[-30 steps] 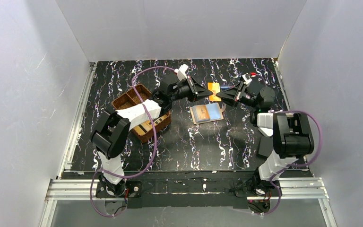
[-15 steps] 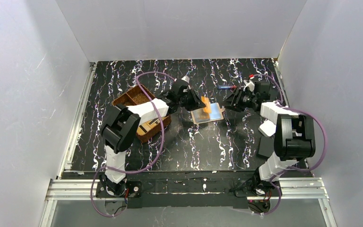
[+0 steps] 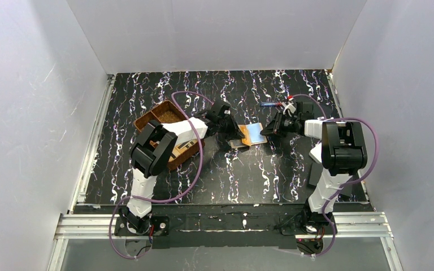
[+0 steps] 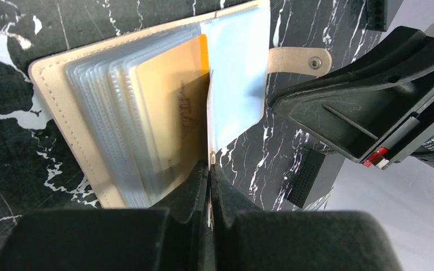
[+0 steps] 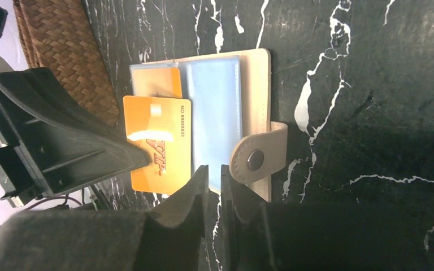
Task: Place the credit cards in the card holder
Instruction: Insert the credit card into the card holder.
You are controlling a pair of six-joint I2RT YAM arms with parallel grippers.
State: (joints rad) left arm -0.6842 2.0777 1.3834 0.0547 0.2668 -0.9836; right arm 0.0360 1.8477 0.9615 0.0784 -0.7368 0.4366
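My left pincer [image 3: 234, 131] is no longer hovering at 12 o'clock of the card holder [image 3: 255, 134]. It has come down toward 9 o'clock, and the orange credit card [image 5: 161, 144] it grips now stands over the open holder's clear sleeves. My right pincer [image 3: 269, 129] has dropped from the holder's 1 o'clock to its 3 o'clock edge, just beside the snap tab [image 5: 257, 161]. The left elbow has swung in toward the middle of the bench [image 3: 231, 175].

matt leather-like card holder [image 4: 53, 96] holds glossy clear plastic sleeves [image 4: 237, 73].

black-white arms [image 3: 183, 130], purple cables [image 3: 200, 161]
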